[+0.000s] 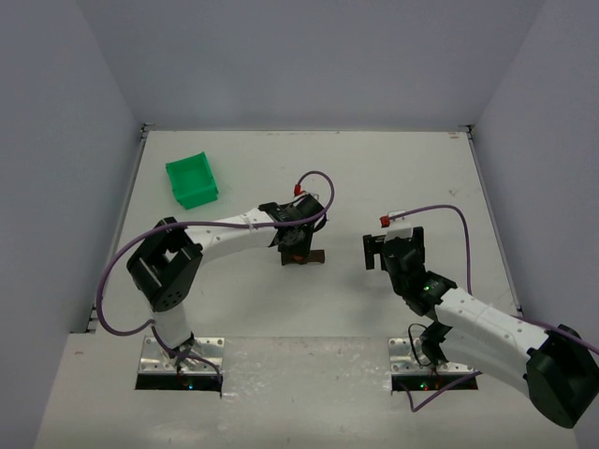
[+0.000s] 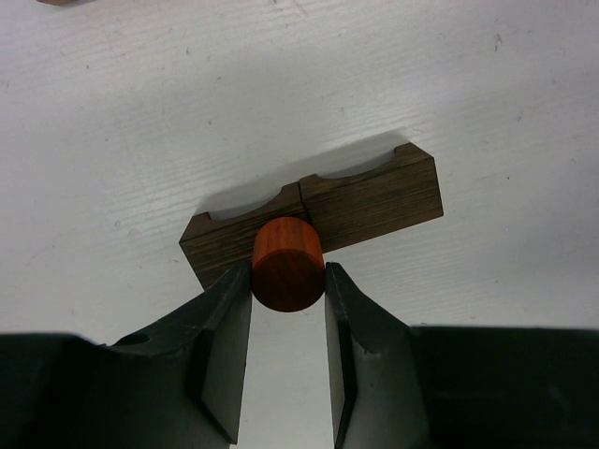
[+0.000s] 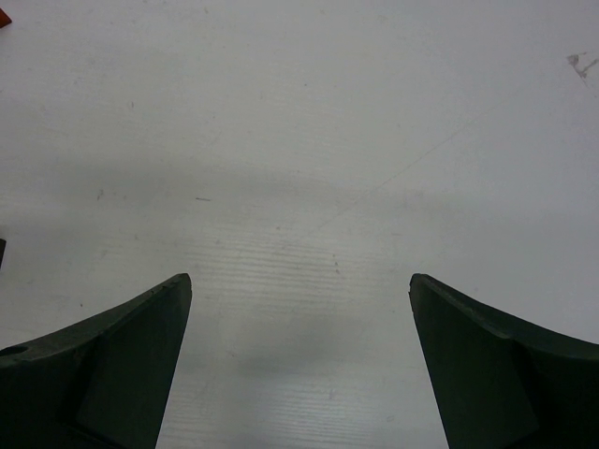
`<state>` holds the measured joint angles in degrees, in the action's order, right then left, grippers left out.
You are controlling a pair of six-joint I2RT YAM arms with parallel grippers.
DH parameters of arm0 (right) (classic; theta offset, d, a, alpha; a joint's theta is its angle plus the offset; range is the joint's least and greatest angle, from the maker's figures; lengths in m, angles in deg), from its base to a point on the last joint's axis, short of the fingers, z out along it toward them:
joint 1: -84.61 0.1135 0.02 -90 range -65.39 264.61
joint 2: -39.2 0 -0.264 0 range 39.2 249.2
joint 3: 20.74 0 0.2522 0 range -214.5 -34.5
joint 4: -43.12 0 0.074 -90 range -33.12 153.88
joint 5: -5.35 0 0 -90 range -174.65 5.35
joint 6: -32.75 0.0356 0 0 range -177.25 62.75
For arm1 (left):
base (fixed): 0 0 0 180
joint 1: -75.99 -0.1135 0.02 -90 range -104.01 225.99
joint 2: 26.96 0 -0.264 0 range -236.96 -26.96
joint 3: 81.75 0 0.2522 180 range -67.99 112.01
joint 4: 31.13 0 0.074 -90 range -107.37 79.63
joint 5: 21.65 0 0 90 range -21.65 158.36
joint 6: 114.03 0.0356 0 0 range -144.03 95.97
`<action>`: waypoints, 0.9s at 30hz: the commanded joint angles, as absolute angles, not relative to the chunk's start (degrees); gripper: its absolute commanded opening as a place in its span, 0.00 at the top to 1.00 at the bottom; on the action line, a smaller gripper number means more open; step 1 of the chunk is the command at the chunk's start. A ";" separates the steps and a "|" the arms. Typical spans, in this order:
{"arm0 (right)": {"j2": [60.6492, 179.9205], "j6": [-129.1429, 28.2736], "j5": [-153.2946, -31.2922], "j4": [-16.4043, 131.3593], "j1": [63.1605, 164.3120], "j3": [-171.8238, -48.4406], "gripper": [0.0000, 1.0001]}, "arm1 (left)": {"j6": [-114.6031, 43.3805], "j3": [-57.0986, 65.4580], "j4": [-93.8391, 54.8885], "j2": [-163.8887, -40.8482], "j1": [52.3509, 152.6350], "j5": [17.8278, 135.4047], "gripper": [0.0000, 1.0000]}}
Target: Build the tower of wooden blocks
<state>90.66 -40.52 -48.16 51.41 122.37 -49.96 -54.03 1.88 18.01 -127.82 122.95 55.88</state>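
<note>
Place: a lab robot test cell is indicated.
Enclosure: a white table [image 1: 402, 168] is boxed by plain grey walls [image 1: 309, 56] at 9, 12 and 3 o'clock.
Rig: left arm [image 1: 229, 234] and right arm [image 1: 487, 323] are bolted on metal plates [image 1: 211, 348] at 6 o'clock.

The worktop [image 1: 393, 178] is white and flat, with faint lines and small scuffs on it. A green bin [image 1: 193, 181] sits on it at the far left, turned a little crooked to the edges. Near the middle lie two dark brown blocks [image 2: 365, 201]. They are end to end and touching, and each has a round dip in its side. They are well apart from the bin. At the near edge, two shiny metal plates [image 1: 211, 360] sit on the worktop.
</note>
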 commanded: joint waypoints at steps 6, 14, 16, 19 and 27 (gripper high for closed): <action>90.36 -40.02 -48.03 49.76 122.08 -51.90 0.01 | -53.50 3.00 16.55 -126.95 123.19 55.35 1.00; 90.10 -39.93 -48.50 49.76 122.13 -51.82 0.01 | -53.49 2.86 16.64 -126.94 123.28 55.14 1.00; 90.01 -39.93 -48.48 49.76 122.14 -51.81 0.01 | -53.47 2.72 16.42 -126.67 123.24 55.08 1.00; 90.00 -40.02 -48.53 49.76 122.10 -51.81 0.01 | -53.47 2.67 16.33 -126.72 123.19 55.04 0.99; 89.74 -40.00 -48.53 49.76 122.12 -51.73 0.01 | -53.47 3.20 16.31 -127.77 123.19 54.56 1.00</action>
